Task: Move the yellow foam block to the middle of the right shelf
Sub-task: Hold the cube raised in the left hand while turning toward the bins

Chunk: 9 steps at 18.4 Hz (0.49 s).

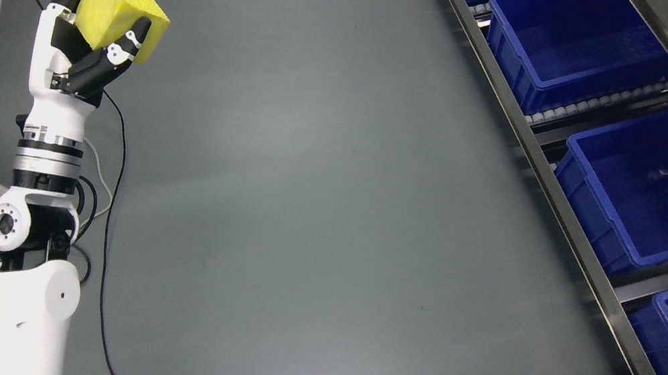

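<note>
At upper left of the head view, the left hand (84, 40) is raised on its upright arm, its black fingers (102, 64) clasped around the yellow foam block (115, 15), which sits above the palm, clear of the grey floor (316, 212). Well apart to the right, the shelf (576, 238) runs diagonally with blue bins (659, 191) on its roller rails; a small speck lies in the middle bin, too small to identify. Black cables (116, 192) trail behind the arm.
</note>
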Tool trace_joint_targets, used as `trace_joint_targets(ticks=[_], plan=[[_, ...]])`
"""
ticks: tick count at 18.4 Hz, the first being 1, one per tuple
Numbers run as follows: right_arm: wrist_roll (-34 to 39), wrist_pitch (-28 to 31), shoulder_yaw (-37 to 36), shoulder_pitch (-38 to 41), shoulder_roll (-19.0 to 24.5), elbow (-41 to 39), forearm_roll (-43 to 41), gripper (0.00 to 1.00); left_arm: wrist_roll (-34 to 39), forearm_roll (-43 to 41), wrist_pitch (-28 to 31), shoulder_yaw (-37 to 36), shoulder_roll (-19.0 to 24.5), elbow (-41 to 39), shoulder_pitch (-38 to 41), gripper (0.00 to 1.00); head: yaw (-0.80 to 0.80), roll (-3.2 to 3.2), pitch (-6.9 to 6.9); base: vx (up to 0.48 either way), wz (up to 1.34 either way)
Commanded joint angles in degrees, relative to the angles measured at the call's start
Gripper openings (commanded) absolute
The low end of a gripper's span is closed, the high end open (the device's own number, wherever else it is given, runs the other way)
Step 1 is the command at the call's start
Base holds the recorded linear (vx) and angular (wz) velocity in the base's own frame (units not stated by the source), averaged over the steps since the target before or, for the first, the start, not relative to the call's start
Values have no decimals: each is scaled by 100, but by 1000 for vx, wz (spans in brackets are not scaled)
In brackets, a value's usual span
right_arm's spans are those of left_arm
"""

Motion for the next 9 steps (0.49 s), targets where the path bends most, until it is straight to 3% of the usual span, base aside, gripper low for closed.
trace_joint_targets(ticks=[1, 9], plan=[[1, 4, 0, 9, -100, -100, 18, 100, 7, 0, -56, -32, 98, -99, 47, 37, 0, 0, 0, 433, -192], [1, 4, 0, 9, -100, -100, 18, 100, 7, 0, -214, -314, 98, -99, 91, 37, 0, 0, 0, 489, -145]])
